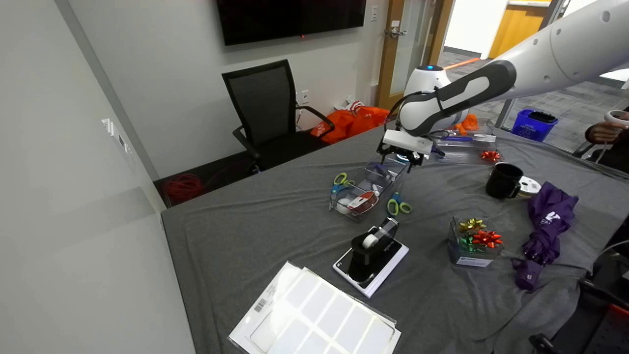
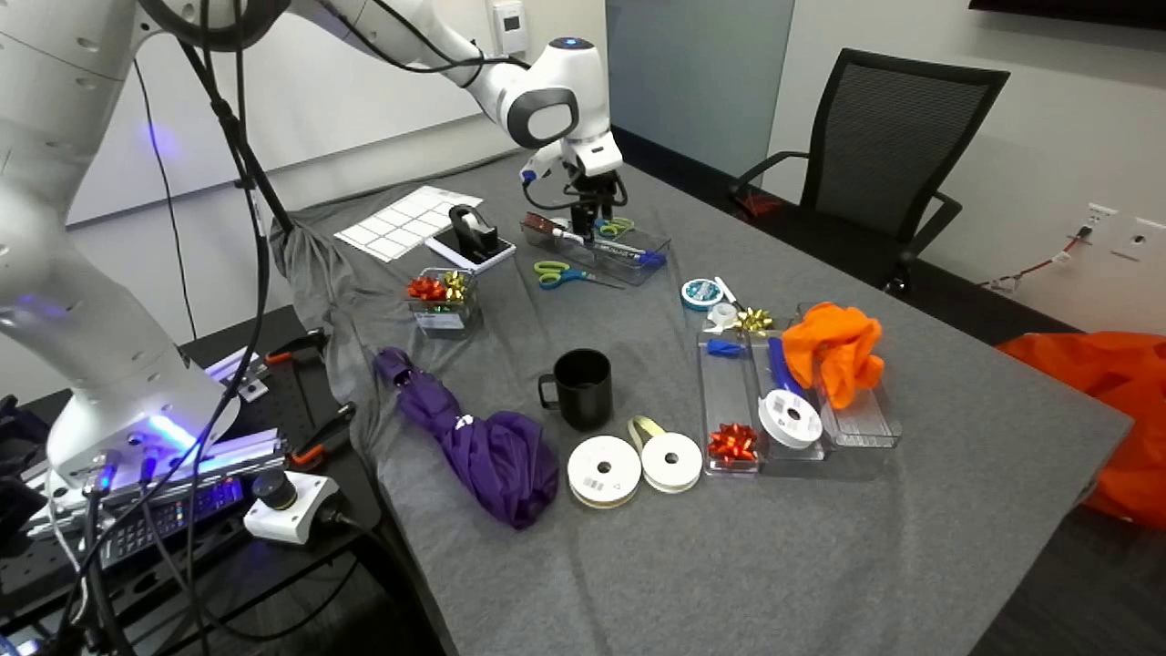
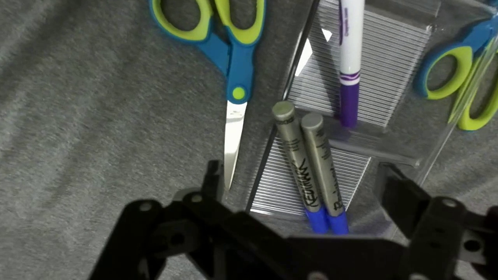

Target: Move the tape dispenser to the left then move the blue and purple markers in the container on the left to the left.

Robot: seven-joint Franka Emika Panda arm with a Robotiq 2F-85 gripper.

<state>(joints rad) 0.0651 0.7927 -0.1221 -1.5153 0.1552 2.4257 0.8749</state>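
Note:
The black tape dispenser (image 1: 368, 247) (image 2: 474, 235) stands on a flat black-and-white box. A clear divided container (image 1: 367, 186) (image 3: 379, 66) lies under my gripper (image 1: 396, 164) (image 2: 586, 228) (image 3: 301, 175). Two grey markers with blue caps, the blue markers (image 3: 317, 167), rest side by side in one compartment. The purple marker (image 3: 350, 70), white with a purple cap, lies in the compartment beyond. In the wrist view the jaws stand wide apart, one on each side of the blue markers, with nothing gripped. The blue cap ends are partly hidden by the gripper body.
Scissors (image 3: 237, 74) lie beside the container, blade tip close to one finger; more scissors (image 3: 451, 74) lie on its opposite side. Around stand a bow box (image 1: 474, 241), black mug (image 2: 583, 389), purple umbrella (image 2: 483, 446), label sheets (image 1: 319, 314) and another clear container (image 2: 729, 392).

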